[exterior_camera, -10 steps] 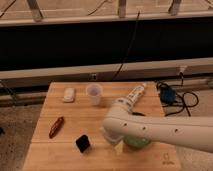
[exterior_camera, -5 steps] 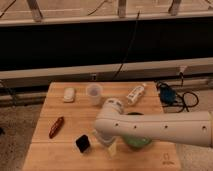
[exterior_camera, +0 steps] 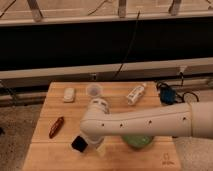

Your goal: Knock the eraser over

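The eraser (exterior_camera: pixel 78 144) is a small black block standing near the front edge of the wooden table (exterior_camera: pixel 50 155), left of centre. My white arm (exterior_camera: pixel 145 122) reaches in from the right across the front half of the table. My gripper (exterior_camera: pixel 96 144) hangs below the arm's end, just right of the eraser and very close to it. Whether they touch cannot be told. The arm hides most of the gripper.
A green bowl (exterior_camera: pixel 137 141) sits under the arm, partly hidden. A reddish-brown elongated piece (exterior_camera: pixel 56 127) lies at the left. A white rounded lump (exterior_camera: pixel 69 94), a clear cup (exterior_camera: pixel 93 90) and a lying white bottle (exterior_camera: pixel 136 93) are at the back. Cables (exterior_camera: pixel 170 95) lie at the right.
My arm has swung left and toward the table's front, bringing the gripper from beside the green bowl to right next to the eraser. The eraser has shifted slightly left and turned.
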`<state>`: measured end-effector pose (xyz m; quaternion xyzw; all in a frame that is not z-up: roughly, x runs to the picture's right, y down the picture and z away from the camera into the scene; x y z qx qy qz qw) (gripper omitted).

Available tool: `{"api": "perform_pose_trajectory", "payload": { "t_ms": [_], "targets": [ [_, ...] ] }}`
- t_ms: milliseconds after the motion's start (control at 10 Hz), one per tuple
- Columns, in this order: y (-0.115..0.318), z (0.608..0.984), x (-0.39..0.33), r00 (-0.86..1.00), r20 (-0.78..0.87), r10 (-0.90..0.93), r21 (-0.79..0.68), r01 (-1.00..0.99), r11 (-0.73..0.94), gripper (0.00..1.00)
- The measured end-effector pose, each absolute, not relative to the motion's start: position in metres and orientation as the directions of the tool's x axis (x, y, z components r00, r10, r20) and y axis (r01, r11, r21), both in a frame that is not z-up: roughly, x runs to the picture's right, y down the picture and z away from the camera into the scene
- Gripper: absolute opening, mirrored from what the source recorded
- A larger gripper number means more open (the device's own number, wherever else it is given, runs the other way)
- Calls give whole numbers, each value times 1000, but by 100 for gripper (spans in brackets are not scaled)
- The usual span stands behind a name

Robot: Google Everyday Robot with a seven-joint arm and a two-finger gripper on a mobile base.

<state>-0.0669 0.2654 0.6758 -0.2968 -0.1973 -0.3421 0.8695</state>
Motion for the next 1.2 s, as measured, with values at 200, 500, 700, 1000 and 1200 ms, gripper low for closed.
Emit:
{"api": "perform_pose_trajectory", "payload": {
  "t_ms": [200,500,700,1000,1200],
  "targets": [
    [266,673,-85,664,560,-495,-363,734,574,80],
    [268,670,-106,633,578,-516,-342,761,550,80],
    [269,667,-113,611,586,-532,-330,780,532,80],
    [272,660,-138,573,605,-553,-306,808,503,80],
    [274,658,-145,556,610,-564,-297,821,488,80]
  ]
}}
